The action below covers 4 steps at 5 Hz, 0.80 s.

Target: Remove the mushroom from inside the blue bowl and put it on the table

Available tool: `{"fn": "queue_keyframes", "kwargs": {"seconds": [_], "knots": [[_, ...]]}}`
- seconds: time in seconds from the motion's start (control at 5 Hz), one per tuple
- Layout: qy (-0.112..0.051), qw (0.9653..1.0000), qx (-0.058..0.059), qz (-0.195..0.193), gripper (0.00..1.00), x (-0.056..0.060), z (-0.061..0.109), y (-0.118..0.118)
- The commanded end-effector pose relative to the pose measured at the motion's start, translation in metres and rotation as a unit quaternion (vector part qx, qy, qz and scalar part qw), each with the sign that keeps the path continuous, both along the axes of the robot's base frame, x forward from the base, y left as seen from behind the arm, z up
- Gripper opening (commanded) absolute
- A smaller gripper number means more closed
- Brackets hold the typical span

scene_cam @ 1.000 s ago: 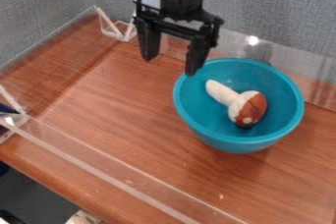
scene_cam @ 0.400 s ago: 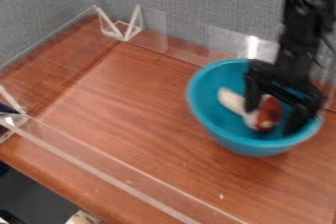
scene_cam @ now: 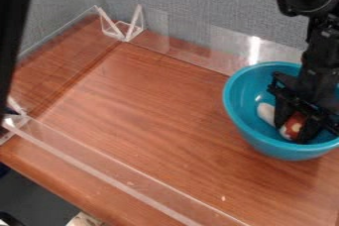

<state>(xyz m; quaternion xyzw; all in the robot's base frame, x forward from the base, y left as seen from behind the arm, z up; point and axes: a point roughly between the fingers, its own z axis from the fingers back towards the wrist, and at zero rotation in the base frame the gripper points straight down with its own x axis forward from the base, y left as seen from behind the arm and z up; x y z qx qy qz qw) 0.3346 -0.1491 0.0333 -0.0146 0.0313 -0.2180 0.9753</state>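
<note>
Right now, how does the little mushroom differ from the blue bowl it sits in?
The mushroom is far smaller than the blue bowl. The mushroom is cream-white with a reddish-brown cap; the blue bowl is one glossy teal colour. The mushroom is mostly hidden by the gripper, whose jaws are shut on it; the blue bowl is in plainer view.

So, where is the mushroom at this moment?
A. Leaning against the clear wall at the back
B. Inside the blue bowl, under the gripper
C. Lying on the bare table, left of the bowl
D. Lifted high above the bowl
B: the mushroom, with its cream stem and reddish cap, sits inside the blue bowl, and the gripper has reached down into the bowl right at it; the table carries no mushroom.
</note>
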Motion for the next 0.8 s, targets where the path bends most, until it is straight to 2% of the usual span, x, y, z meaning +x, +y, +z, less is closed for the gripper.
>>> {"fn": "queue_keyframes", "kwargs": {"seconds": [0.0, 0.6], "knots": [[-0.006, 1.0, -0.002, -0.008, 0.0, -0.009, 0.011, 0.007], [0.003, 0.9999, 0.004, -0.01, 0.0, -0.026, 0.012, 0.033]]}}
